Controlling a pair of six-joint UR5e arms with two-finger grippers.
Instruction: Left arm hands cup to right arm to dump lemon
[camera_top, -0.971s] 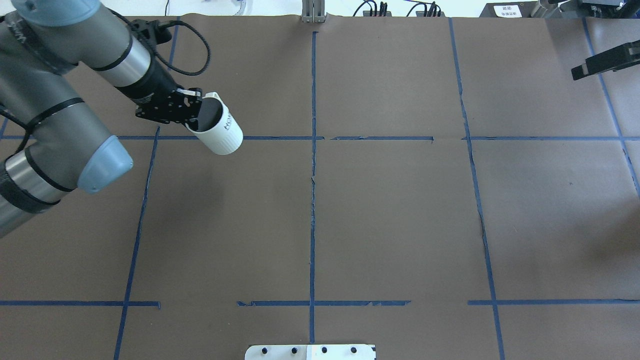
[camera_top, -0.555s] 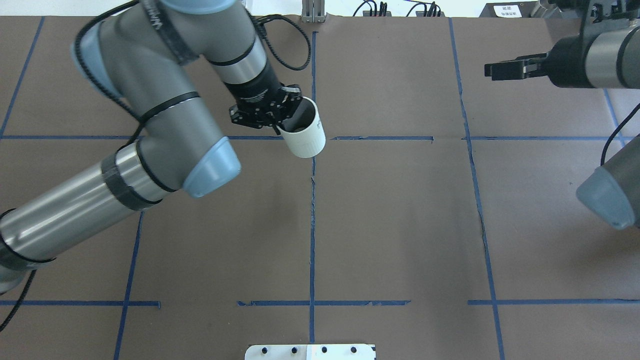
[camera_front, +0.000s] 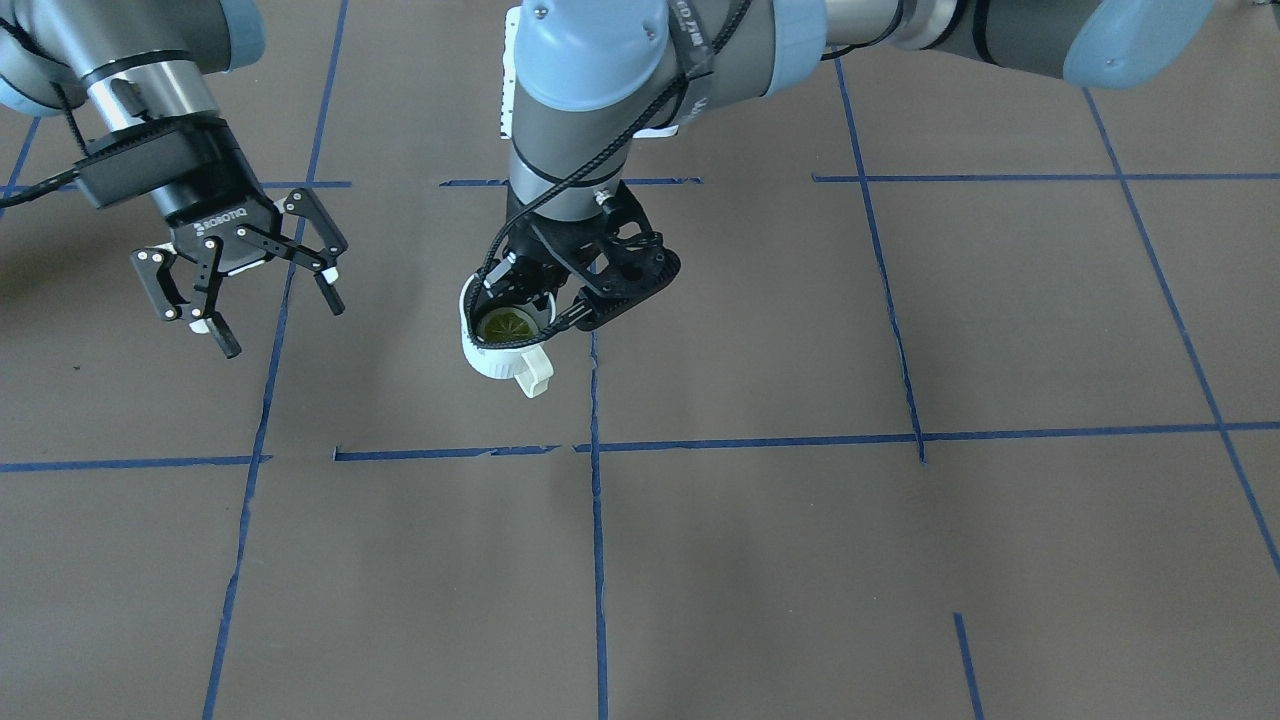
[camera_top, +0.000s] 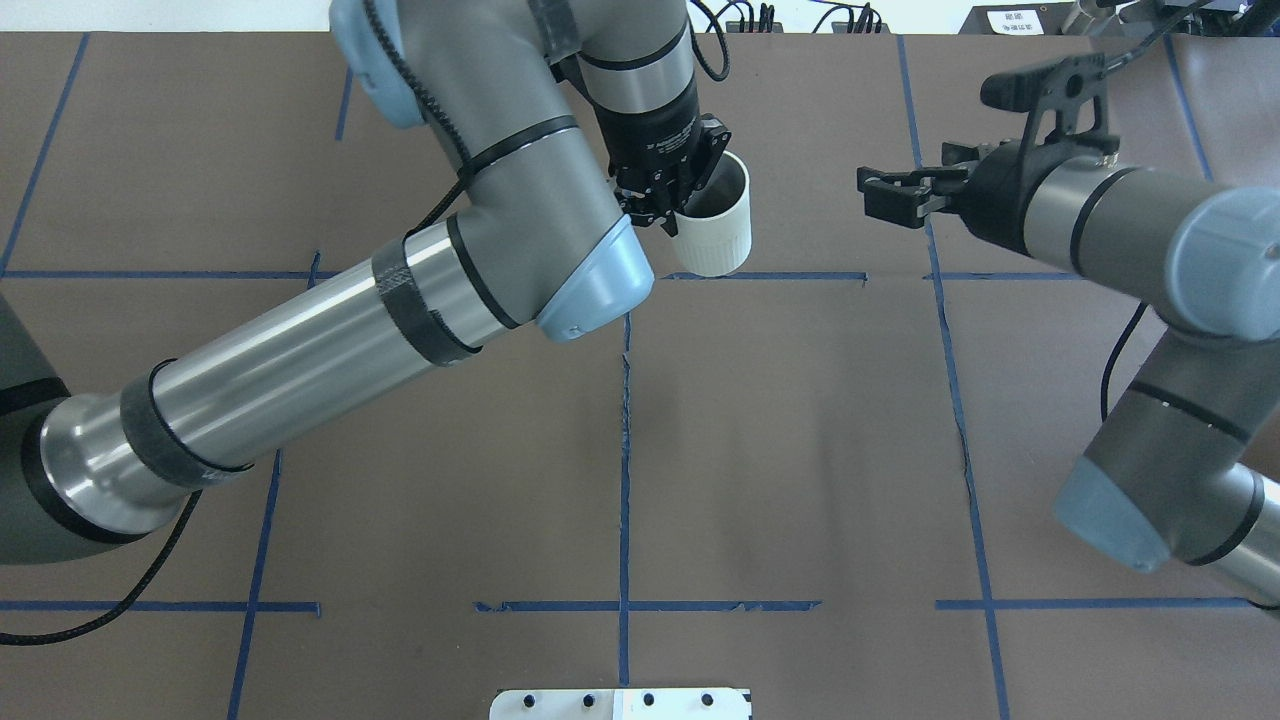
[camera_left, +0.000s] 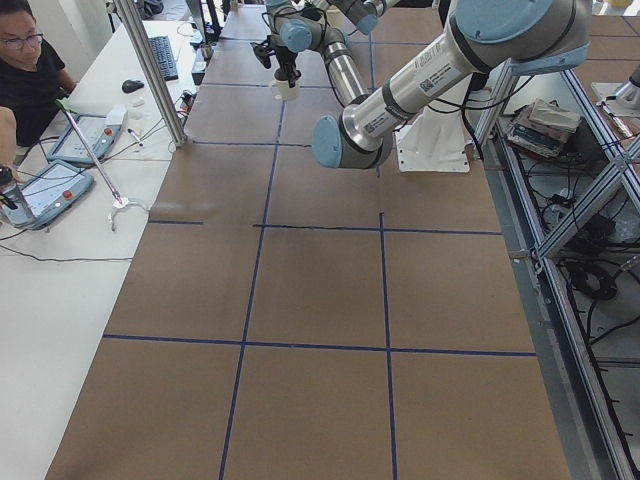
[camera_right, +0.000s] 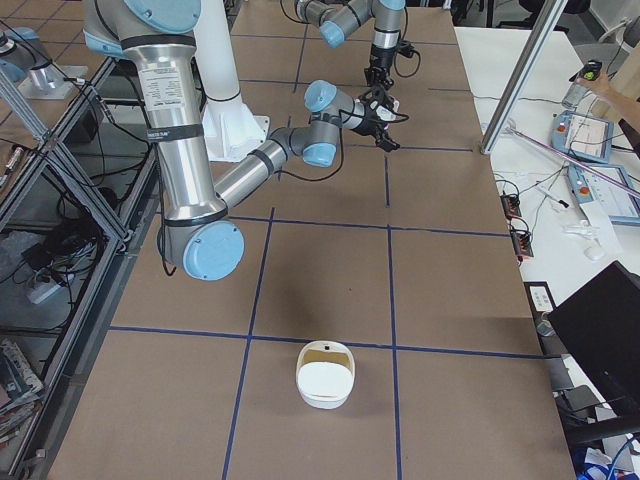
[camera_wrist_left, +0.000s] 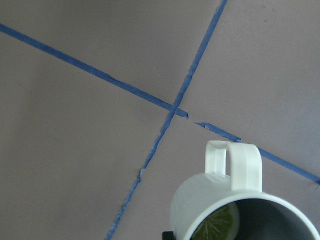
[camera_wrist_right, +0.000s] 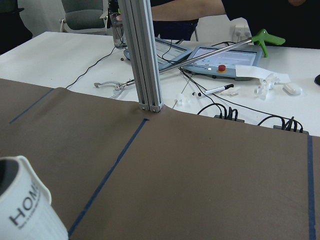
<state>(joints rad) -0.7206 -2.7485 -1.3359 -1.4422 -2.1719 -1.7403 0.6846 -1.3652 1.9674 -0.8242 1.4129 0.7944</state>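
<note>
As I read it, the hand-over is set up but not made. My left arm (camera_top: 500, 230) holds the cup (camera_front: 489, 362) above the tabletop (camera_front: 760, 560), about upright, over the middle and just beside the centre tape line. The left fingers (camera_front: 628, 272) are clamped on the cup's wall at the rim, and the lemon (camera_front: 503, 324) lies inside on the bottom. The right fingers (camera_front: 331, 294) are spread wide with nothing in them, aimed toward the cup but well apart from it. Left to do: close that gap, grip the cup, release with the left, then tip the lemon out. I see nothing on the brown paper between the two. The handle (camera_front: 535, 378) faces the operators' side, away from the approach. A white bowl (camera_right: 325, 375) sits far off toward the right end, perhaps the dump spot. A person (camera_left: 28, 60) sits at the side desk.
</note>
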